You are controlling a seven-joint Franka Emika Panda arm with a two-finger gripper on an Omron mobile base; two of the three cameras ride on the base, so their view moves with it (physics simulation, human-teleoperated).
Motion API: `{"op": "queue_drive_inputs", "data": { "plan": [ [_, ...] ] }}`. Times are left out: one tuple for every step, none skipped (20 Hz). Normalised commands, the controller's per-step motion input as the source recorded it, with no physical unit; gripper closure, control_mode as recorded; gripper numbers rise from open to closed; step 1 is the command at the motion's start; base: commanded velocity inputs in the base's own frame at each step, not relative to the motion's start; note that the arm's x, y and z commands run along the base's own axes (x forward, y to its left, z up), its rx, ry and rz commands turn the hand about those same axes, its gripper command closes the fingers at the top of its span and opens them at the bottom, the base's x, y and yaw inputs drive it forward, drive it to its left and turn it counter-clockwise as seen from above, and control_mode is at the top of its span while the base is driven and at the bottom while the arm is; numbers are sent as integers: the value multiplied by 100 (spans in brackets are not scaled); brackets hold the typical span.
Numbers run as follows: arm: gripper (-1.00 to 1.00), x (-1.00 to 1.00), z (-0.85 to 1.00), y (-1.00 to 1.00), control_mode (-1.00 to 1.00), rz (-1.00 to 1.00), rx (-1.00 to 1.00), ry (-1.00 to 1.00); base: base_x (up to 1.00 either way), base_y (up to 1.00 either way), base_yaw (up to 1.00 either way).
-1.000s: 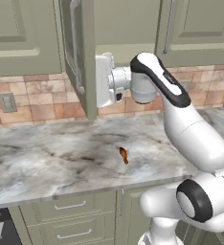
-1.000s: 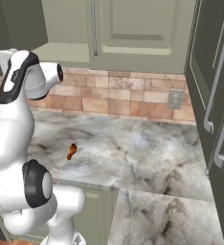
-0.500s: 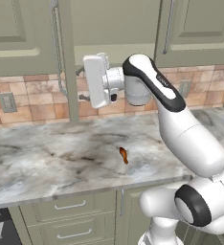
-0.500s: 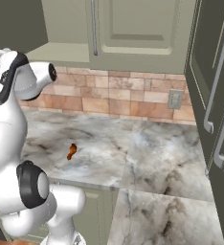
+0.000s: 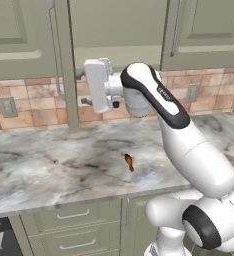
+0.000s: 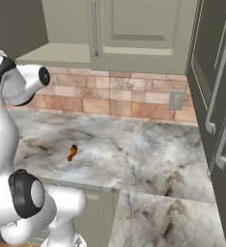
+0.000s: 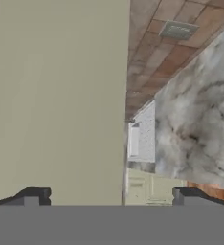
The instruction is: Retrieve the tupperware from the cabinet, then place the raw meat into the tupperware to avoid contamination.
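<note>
Cabinet (image 5: pixel 119 30) stands open at upper centre; fingers (image 7: pixel 109 194) wide, empty. Next, probably: reach inside for tupperware. Meat (image 5: pixel 129 162) waits mid-tabletop (image 5: pixel 49 160).

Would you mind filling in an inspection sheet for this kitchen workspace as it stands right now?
Surface: marbled grey countertop, running around a corner in the right base view.
Job's things: raw meat lying on the countertop around its middle; cabinet door swung open, edge-on to the left base camera, plain green interior behind it; tupperware nothing seen.
Clutter: nothing seen.
Grippers: gripper open and empty, raised beside the open door, well above the meat.
Cables: nothing seen.
Surroundings: brick-tile backsplash with grey wall outlet plates, lower drawers below the counter, tall dark cabinet doors on the right.
</note>
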Motion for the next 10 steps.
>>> {"op": "queue_drive_inputs", "data": {
  "plan": [
    [-100,0,-49,68,-100,-18,-15,-14,0,0,0],
    [-100,0,-50,74,-100,-19,-16,-12,0,0,0],
    [-100,0,-49,74,-100,-19,-16,-11,0,0,0],
    [-100,0,-52,77,-100,-20,-17,-10,0,0,0],
    [-100,0,-54,79,-100,-20,-18,-10,0,0,0],
    [-100,0,-55,80,-100,-20,-18,-10,0,0,0],
    [-100,0,-57,80,-100,-20,-18,-8,0,0,0],
    [-100,0,-58,79,-100,-20,-17,-8,0,0,0],
    [-100,0,-57,78,-100,-20,-17,-7,0,0,0],
    [-100,0,-57,77,-100,-20,-17,-6,0,0,0]
  ]
}}
